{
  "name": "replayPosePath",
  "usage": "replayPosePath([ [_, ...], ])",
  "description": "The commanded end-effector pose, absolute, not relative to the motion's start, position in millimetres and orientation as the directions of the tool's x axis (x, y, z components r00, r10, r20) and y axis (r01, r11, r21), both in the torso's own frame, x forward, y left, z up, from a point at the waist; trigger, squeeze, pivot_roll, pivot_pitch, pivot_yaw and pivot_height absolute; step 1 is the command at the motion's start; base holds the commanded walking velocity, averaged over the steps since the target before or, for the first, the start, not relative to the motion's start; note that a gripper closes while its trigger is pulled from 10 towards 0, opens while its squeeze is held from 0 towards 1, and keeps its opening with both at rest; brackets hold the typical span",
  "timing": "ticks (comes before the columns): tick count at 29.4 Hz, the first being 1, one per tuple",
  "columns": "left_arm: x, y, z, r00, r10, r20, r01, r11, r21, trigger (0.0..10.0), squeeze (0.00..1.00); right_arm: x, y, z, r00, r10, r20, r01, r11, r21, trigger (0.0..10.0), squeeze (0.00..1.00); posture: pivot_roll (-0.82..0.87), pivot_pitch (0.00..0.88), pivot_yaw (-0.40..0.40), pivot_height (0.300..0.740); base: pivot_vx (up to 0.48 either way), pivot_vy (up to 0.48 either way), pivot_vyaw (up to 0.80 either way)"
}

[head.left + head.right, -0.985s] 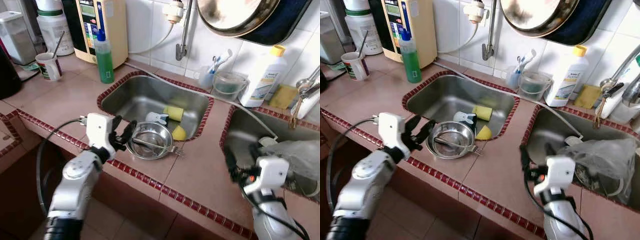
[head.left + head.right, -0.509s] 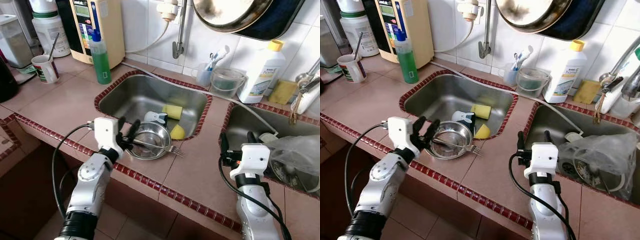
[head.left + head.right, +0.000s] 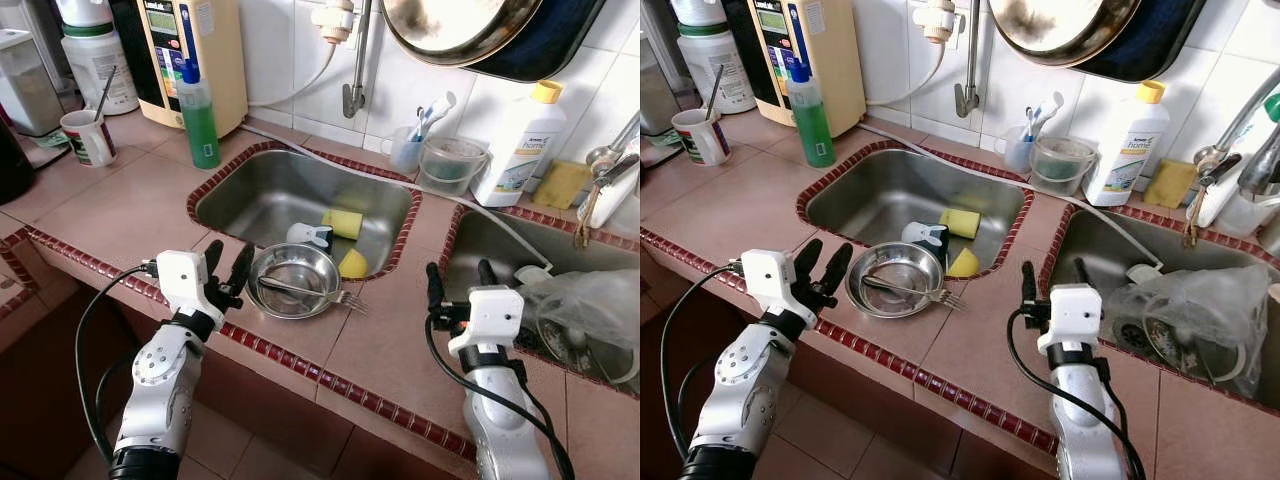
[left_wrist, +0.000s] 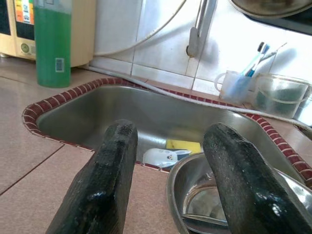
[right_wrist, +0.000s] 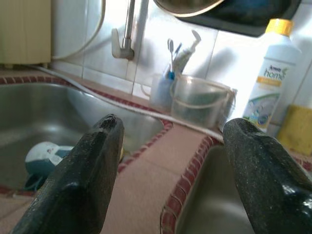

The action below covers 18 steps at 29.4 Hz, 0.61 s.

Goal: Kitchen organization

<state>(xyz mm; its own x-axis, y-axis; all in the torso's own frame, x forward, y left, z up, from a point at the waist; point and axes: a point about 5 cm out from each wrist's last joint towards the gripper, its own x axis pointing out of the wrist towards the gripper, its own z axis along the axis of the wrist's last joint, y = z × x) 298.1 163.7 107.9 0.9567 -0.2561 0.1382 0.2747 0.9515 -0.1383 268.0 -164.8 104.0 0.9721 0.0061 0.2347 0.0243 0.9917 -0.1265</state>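
A steel bowl (image 3: 295, 282) with a fork (image 3: 318, 293) lying in it sits on the tiled counter at the front rim of the left sink (image 3: 262, 190). My left gripper (image 3: 229, 256) stands open just left of the bowl, apart from its rim; the left wrist view shows the bowl (image 4: 214, 195) beyond the spread fingers (image 4: 108, 180). My right gripper (image 3: 458, 272) is open over the counter strip between the two sinks, holding nothing. Two yellow sponges (image 3: 347, 223) and a white-and-blue item (image 3: 312, 236) lie in the left sink.
A green soap bottle (image 3: 199, 115) and a mug (image 3: 90, 137) stand at the back left. A white detergent bottle (image 3: 520, 145), a clear container (image 3: 453, 165) and a toothbrush cup (image 3: 408, 153) line the wall. A plastic bag (image 3: 590, 300) lies in the right sink.
My left gripper has drawn back leftward from the bowl's rim. My right gripper has come forward onto the strip between the sinks. The camera has shifted a little.
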Motion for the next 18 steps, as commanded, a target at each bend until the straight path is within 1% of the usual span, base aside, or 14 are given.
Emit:
replayPosePath([
  [1,299.3,164.8,115.6,0.952,-0.257,0.169,0.279,0.953,-0.121,10.0,0.00,269.9,-166.5,102.6,0.974,0.008,0.227,0.023,0.991,-0.132,10.0,0.00,0.05,0.000,-0.058,0.740,0.000,0.000,0.00],
  [5,299.9,164.8,116.3,0.950,-0.263,0.166,0.283,0.953,-0.105,10.0,0.00,271.8,-169.2,101.3,0.977,-0.004,0.212,0.032,0.991,-0.128,10.0,0.00,0.05,0.000,-0.058,0.740,0.000,0.000,0.00],
  [13,301.9,164.0,117.5,0.947,-0.276,0.165,0.294,0.950,-0.101,10.0,0.00,272.5,-171.1,102.5,0.976,-0.007,0.217,0.036,0.991,-0.128,10.0,0.00,0.05,0.000,-0.054,0.740,0.000,0.000,-0.75],
  [18,303.8,165.6,119.2,0.947,-0.277,0.164,0.294,0.951,-0.092,10.0,0.00,272.8,-169.6,102.5,0.975,-0.005,0.220,0.036,0.990,-0.135,10.0,0.00,0.05,0.000,-0.054,0.740,0.000,0.401,-0.74],
])
